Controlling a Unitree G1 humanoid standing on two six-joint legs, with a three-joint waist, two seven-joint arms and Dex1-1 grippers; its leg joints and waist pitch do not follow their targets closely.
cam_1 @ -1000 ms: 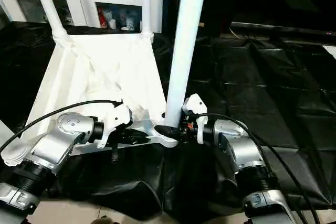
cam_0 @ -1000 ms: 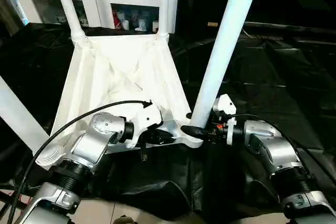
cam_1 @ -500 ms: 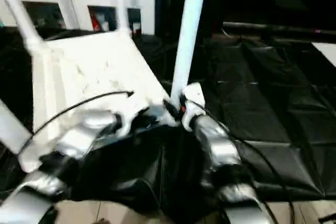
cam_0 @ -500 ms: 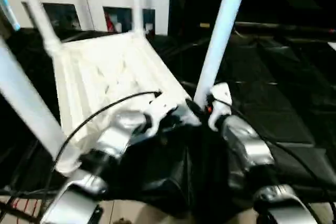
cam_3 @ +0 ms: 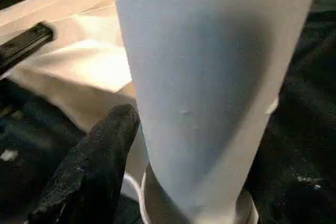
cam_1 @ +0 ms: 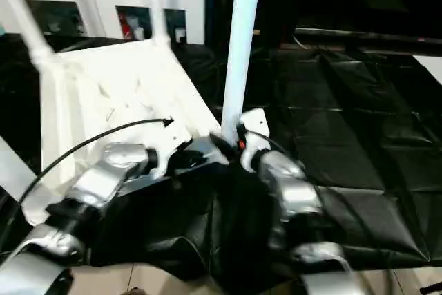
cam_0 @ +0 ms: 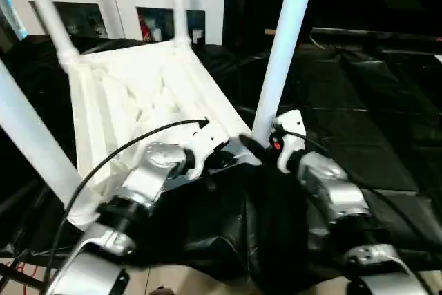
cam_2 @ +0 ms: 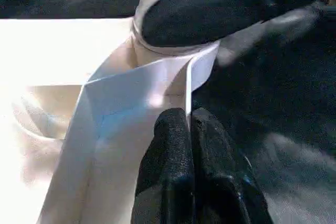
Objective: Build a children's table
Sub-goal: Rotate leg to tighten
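Observation:
The white children's table lies upside down, the ribbed underside of its top [cam_0: 138, 94] facing up on black sheeting. Its legs stand up from the corners: two far ones [cam_0: 178, 5], a near left one [cam_0: 27, 136] and a near right one [cam_0: 283, 46]. My left gripper [cam_2: 188, 116] is shut on the thin rim of the top [cam_2: 157, 85], just beside the near right corner. My right gripper [cam_0: 261, 144] is loosening around the base of the near right leg [cam_3: 210, 77]; one black finger [cam_3: 105, 145] lies against it and the other is hidden behind it.
Black sheeting [cam_0: 359, 101] covers the floor around the table. A white cabinet with glass doors [cam_0: 138, 5] stands at the back, behind the far legs. A black cable [cam_0: 138, 139] arcs over my left forearm. Pale bare floor [cam_0: 179, 282] shows at the near edge.
The whole picture has shifted and tilted, so the camera moved. My left gripper keeps its hold at the near right corner, while the right one is loosening; the near left leg now shows further into the picture.

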